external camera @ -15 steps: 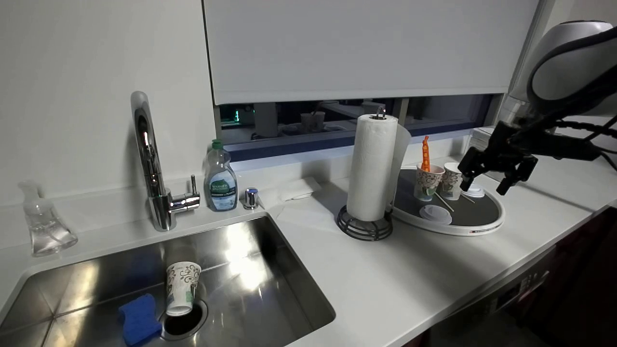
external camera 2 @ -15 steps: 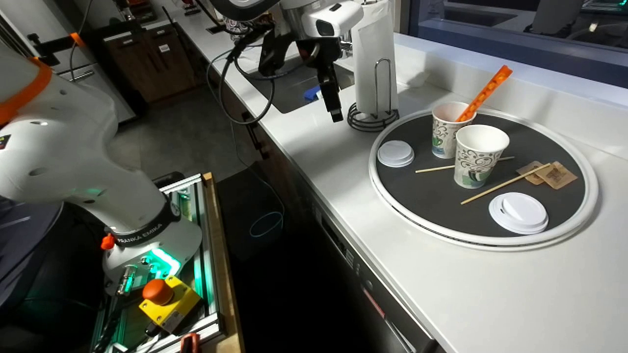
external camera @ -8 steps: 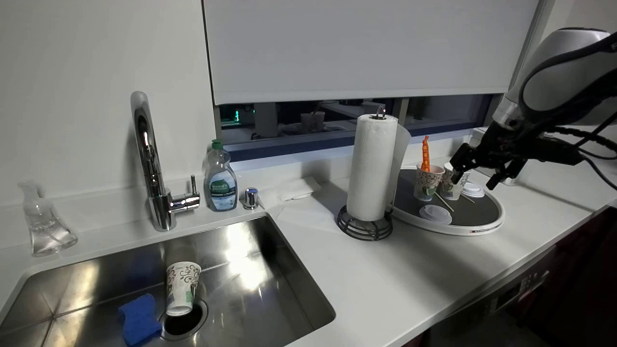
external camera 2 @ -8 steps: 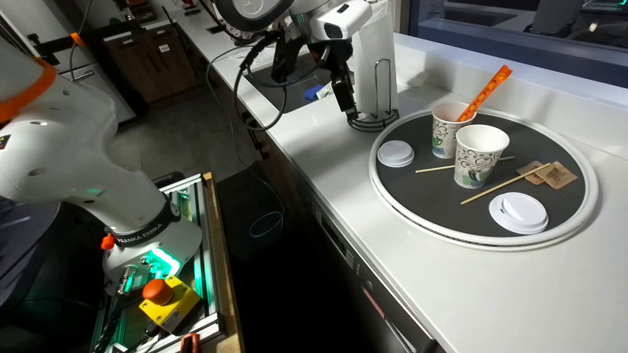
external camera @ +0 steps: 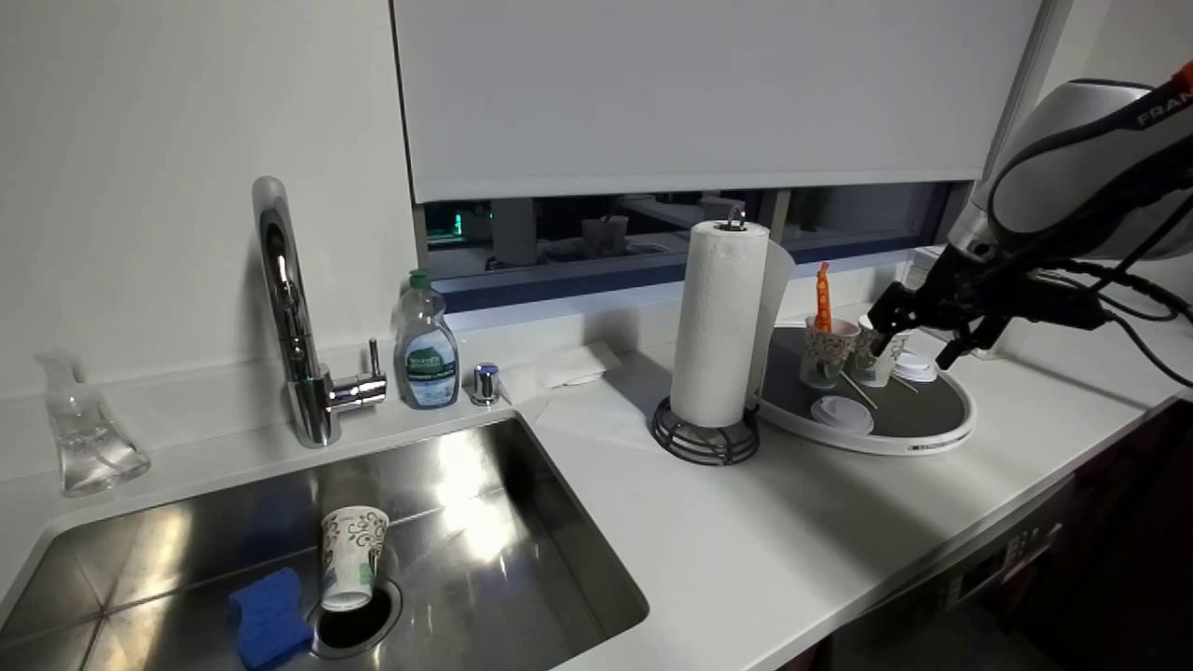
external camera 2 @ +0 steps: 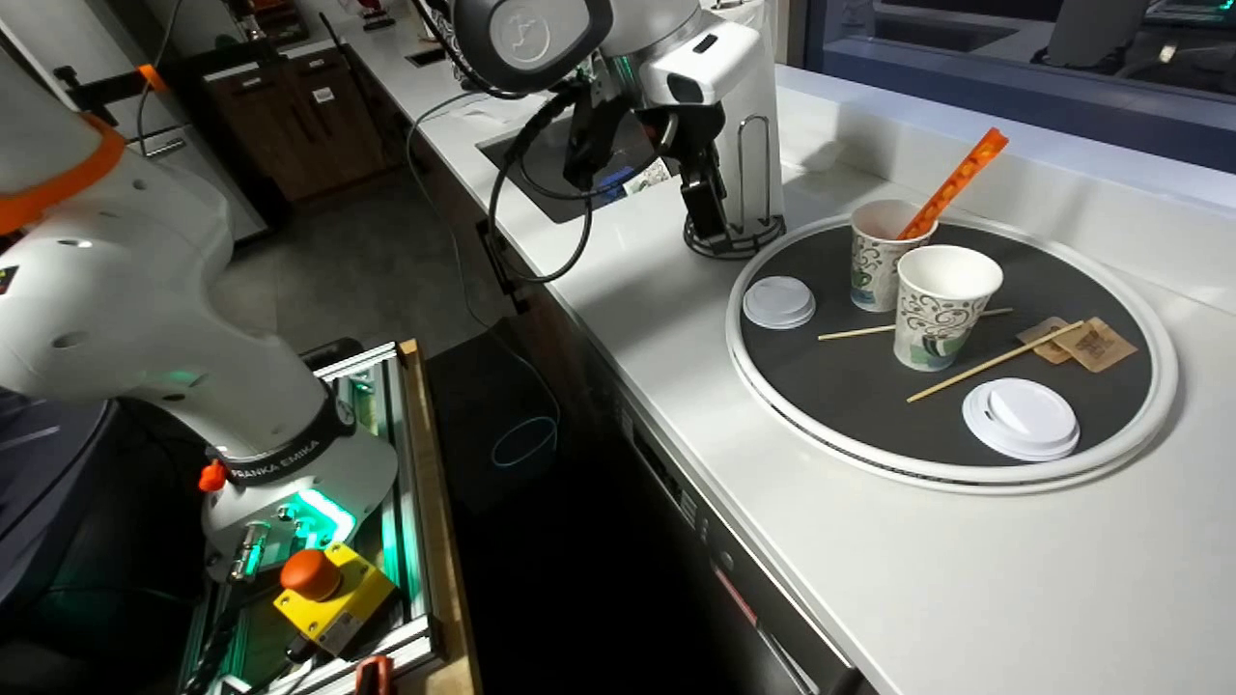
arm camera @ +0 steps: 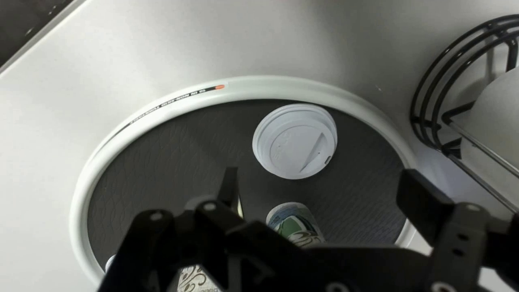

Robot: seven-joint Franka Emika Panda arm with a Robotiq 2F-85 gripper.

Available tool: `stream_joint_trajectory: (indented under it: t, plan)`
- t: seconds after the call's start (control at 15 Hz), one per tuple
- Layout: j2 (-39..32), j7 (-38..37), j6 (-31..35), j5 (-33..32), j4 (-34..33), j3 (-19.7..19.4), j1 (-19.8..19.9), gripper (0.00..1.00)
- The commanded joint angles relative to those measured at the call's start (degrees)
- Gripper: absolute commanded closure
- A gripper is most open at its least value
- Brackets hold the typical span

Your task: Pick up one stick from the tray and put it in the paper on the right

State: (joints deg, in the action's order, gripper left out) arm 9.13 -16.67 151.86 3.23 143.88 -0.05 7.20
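The round tray has a white rim and dark surface. It also shows in the wrist view. Two thin wooden sticks lie on it: a near stick beside a patterned cup, and a far stick running behind that cup. A pale sliver by a finger in the wrist view may be a stick. A low white paper piece lies by the back wall, left of the roll; whether it is the task's paper, I cannot tell. My gripper is open and empty, above the tray in the wrist view.
Another cup holds an orange stick-like thing. Two white lids and brown packets lie on the tray. The paper towel roll on its wire stand is close beside the tray. A steel sink lies beyond.
My open gripper has moved down and toward the tray, to the right in an exterior view. The tray and the things on it have not moved.
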Motion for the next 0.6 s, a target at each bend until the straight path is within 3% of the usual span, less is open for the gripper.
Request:
stream_joint_trajectory:
  t: [0.0,0.33,0.4,0.53]
  plan:
    - [-4.5,1.3,1.0,-0.7,-2.3,-1.9,0.1,0.0]
    - [-11.6,6.5,3.8,-1.1,-7.7,-5.4,0.8,0.0]
    - [-7.7,5.0,2.2,-0.1,-4.4,-4.8,-0.3,0.0]
    - [-8.9,5.4,2.3,0.0,-5.4,-5.3,-0.2,0.0]
